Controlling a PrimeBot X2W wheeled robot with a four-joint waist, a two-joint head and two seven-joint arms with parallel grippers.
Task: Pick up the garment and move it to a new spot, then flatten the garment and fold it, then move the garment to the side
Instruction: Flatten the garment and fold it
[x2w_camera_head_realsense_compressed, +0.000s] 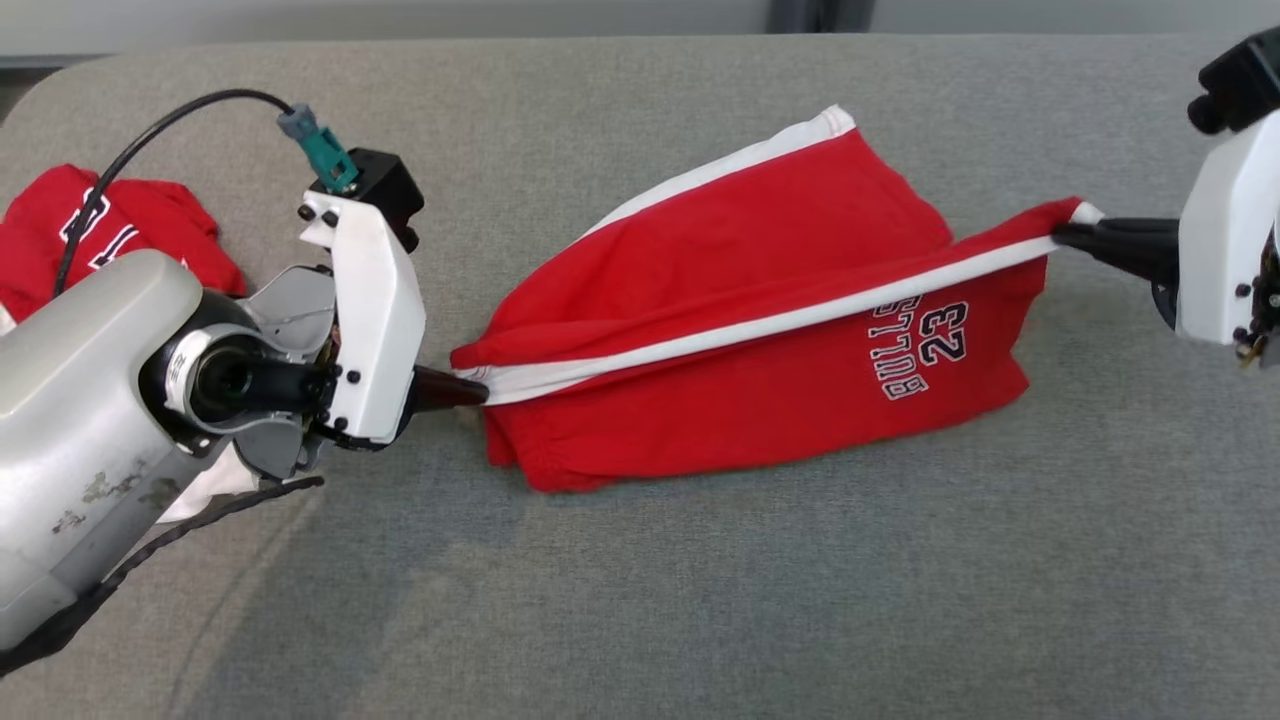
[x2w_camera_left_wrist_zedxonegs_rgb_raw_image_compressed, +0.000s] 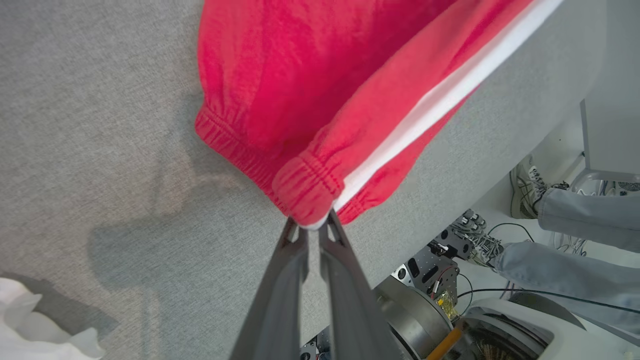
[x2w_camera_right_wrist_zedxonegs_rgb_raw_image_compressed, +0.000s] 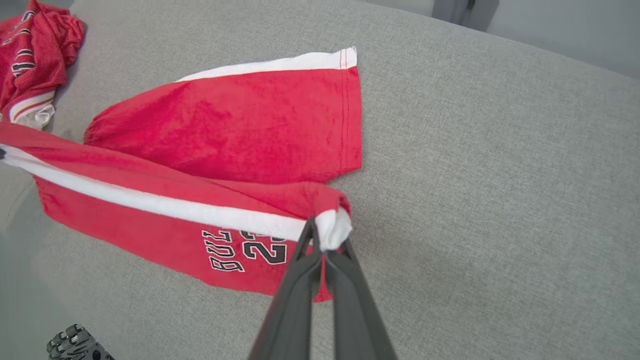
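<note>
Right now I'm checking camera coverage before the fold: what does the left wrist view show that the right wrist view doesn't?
Left wrist view: the left gripper shut on the elastic waistband, a person's legs and a white cloth.
Right wrist view: the right gripper shut on the hem corner, the printed lettering and a second red garment.
Both: the red shorts with their white stripe, stretched over the grey surface.

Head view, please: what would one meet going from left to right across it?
crumpled red jersey → left gripper, clamped on the waistband corner → red shorts → right gripper, clamped on the leg hem
</note>
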